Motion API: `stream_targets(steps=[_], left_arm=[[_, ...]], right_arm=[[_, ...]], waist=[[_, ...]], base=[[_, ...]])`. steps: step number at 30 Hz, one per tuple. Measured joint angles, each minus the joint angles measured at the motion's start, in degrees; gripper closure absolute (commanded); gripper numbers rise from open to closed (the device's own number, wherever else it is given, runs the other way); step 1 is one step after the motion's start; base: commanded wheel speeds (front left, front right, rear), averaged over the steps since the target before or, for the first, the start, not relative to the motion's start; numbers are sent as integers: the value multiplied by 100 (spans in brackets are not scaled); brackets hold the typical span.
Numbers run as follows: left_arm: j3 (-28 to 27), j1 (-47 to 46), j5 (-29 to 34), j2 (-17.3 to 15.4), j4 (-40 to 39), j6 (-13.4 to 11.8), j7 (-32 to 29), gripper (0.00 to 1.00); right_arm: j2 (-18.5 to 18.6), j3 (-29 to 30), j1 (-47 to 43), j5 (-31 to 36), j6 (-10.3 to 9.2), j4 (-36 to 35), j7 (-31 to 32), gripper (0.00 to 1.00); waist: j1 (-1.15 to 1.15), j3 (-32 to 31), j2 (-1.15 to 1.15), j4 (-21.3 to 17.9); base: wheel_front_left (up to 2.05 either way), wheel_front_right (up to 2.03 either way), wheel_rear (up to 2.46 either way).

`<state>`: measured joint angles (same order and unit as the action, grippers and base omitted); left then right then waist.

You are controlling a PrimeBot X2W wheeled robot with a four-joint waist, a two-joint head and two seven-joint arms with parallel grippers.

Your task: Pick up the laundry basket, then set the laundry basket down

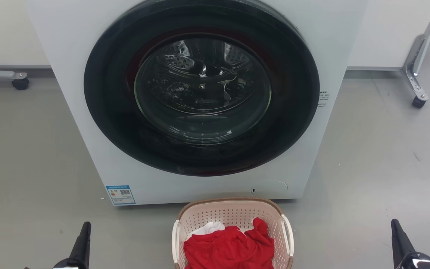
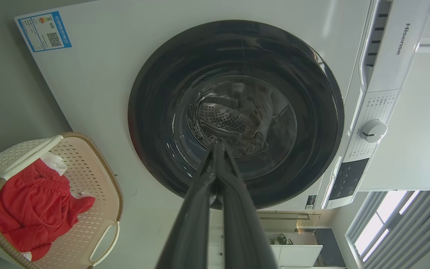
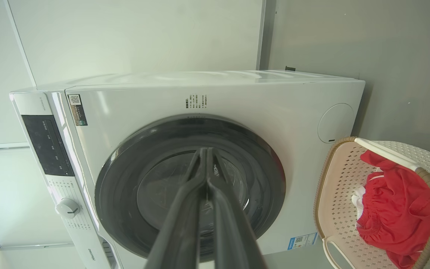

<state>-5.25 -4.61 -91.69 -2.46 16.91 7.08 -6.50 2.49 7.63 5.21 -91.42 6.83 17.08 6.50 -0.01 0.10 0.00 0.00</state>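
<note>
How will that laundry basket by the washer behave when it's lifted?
Probably light: the laundry basket has perforated plastic walls and only a few clothes inside. Walls may flex. Lifted by one white handle, it would likely tilt.

Perforated plastic laundry basket (image 1: 233,216), glossy washer (image 1: 73,74)

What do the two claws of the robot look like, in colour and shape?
The left claw and right claw look alike: each has two long, slim, dark grey fingers tapering to a narrow tip, on a glossy black base.
</note>
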Motion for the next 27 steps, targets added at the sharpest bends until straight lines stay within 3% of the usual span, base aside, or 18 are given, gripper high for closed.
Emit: stream_targets(steps=[27], left_arm=[[0,0,-1,0,1,0,0,100]], right_arm=[[-1,-1,0,0,0,1,-1,100]], waist=[[0,0,0,0]], base=[[0,0,0]])
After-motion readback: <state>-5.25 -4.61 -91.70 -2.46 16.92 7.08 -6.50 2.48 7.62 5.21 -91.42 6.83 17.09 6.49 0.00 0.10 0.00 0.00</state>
